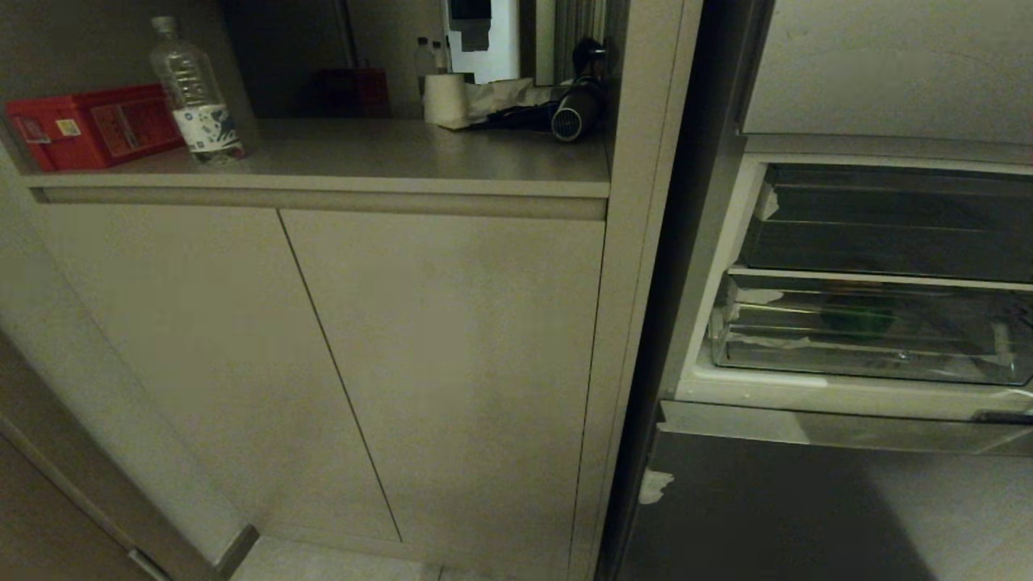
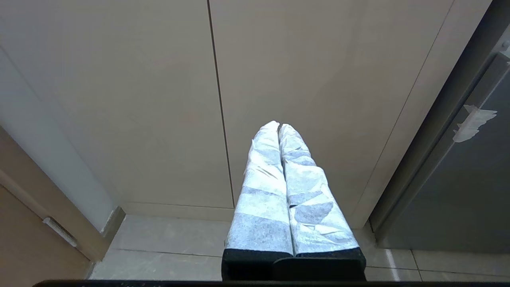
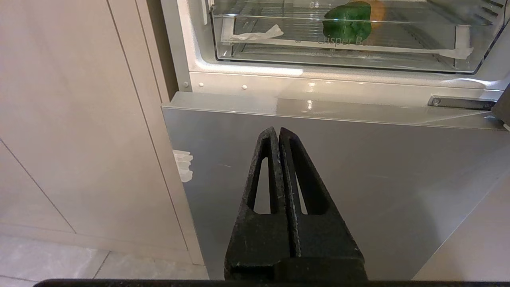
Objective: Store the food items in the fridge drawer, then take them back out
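The fridge drawer [image 1: 807,361] is a clear bin with tape scraps, standing in the open fridge at the right of the head view. It also fills the far part of the right wrist view as the fridge drawer [image 3: 279,51]. Inside lies a green food item [image 1: 858,319] [image 3: 347,22], with an orange-tan one [image 3: 376,10] partly hidden behind it. My right gripper [image 3: 277,130] is shut and empty, low in front of the grey door beneath the drawer. My left gripper [image 2: 279,126], its fingers wrapped in white tape, is shut and empty, facing the beige cabinet. Neither arm shows in the head view.
A grey steel door front [image 1: 807,500] closes the compartment below the drawer. A darker bin [image 1: 888,218] sits above the drawer. Left of the fridge stand beige cabinet doors [image 1: 444,363] under a counter with a water bottle [image 1: 196,89], red box [image 1: 89,125], paper roll [image 1: 445,98] and hair dryer [image 1: 575,113].
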Robot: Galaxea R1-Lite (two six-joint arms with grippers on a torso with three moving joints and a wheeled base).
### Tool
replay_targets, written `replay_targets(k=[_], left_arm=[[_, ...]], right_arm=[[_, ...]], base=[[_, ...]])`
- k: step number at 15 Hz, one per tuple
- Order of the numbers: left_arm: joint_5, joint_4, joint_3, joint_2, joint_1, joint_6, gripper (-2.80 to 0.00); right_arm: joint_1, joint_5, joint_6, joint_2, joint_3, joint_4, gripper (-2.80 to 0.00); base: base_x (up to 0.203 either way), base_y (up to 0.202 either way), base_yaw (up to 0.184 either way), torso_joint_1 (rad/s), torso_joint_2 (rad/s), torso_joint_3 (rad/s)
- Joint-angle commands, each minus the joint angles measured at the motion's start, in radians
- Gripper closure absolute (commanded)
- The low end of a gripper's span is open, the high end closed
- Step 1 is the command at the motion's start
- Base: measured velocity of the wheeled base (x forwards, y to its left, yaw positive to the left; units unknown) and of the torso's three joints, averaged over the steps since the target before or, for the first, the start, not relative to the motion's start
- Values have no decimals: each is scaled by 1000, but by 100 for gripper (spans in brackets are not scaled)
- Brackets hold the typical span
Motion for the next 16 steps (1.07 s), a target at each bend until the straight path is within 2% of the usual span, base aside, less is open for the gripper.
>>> replay_targets(k=[1, 16], left_arm=[[0, 0, 0, 0, 0, 0, 0], [0, 0, 0, 0, 0, 0, 0]], right_arm=[[0, 0, 0, 0, 31, -1, 0], [0, 1, -9, 0, 31, -1, 0]], base=[[0, 0, 0, 0, 0, 0], [0, 0, 0, 0, 0, 0]])
